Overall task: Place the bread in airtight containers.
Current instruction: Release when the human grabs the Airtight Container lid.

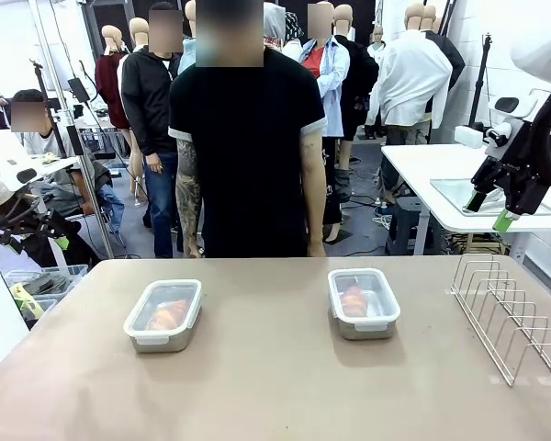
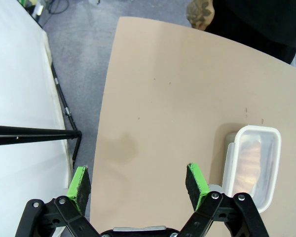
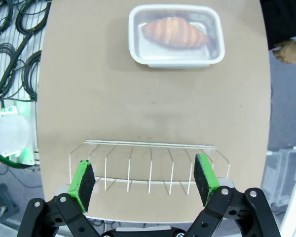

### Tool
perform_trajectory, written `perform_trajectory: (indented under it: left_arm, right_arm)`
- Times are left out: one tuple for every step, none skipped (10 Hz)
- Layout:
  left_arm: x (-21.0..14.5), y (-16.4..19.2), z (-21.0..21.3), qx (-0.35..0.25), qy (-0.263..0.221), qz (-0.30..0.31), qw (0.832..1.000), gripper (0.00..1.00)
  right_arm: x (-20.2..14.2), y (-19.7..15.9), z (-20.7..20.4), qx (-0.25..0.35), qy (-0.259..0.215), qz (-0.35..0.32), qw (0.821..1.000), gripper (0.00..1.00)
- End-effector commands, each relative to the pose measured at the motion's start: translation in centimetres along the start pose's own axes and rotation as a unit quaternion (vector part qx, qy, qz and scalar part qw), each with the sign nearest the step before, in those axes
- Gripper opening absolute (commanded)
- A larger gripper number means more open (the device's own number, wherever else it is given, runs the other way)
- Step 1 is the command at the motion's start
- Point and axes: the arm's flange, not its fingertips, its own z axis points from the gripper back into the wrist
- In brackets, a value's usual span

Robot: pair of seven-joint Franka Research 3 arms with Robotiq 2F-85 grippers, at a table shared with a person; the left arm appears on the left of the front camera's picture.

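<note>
Though seemingly idle, both claws [image 2: 138, 183] [image 3: 145, 182] agape, empty

Croissants [image 1: 168, 315] in containers [image 1: 163, 316]; rack [image 1: 511, 312] right.

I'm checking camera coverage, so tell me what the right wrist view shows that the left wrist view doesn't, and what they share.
Right wrist view alone: a silver wire rack below the open right pincer, and a clear-lidded steel tub holding a whole golden-brown ridged croissant, plus black cables on the floor.

Left wrist view alone: the open left pincer, a black stand leg off the table edge, and another lidded tub with its croissant blurred through the lid.

Both: the tan table and the person's hand at its far side.
</note>
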Motion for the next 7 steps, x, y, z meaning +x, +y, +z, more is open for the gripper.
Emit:
perform_trajectory:
  left_arm:
    - [-0.06,0.07,0.10,0.001,-0.001,0.003,1.000,1.00]
    - [-0.06,0.07,0.10,0.001,-0.001,0.003,1.000,1.00]
    - [-0.06,0.07,0.10,0.001,-0.001,0.003,1.000,1.00]
    - [-0.06,0.07,0.10,0.001,-0.001,0.003,1.000,1.00]
    - [-0.06,0.07,0.10,0.001,-0.001,0.003,1.000,1.00]
    - [-0.06,0.07,0.10,0.001,-0.001,0.003,1.000,1.00]
    - [-0.06,0.07,0.10,0.001,-0.001,0.003,1.000,1.00]
  right_arm:
    - [0.02,0.10,0.07,0.002,-0.003,0.001,1.000,1.00]
    - [0.02,0.10,0.07,0.002,-0.003,0.001,1.000,1.00]
    - [0.02,0.10,0.07,0.002,-0.003,0.001,1.000,1.00]
    - [0.02,0.10,0.07,0.002,-0.003,0.001,1.000,1.00]
    - [0.02,0.10,0.07,0.002,-0.003,0.001,1.000,1.00]
    - [0.02,0.10,0.07,0.002,-0.003,0.001,1.000,1.00]
    - [0.02,0.10,0.07,0.002,-0.003,0.001,1.000,1.00]
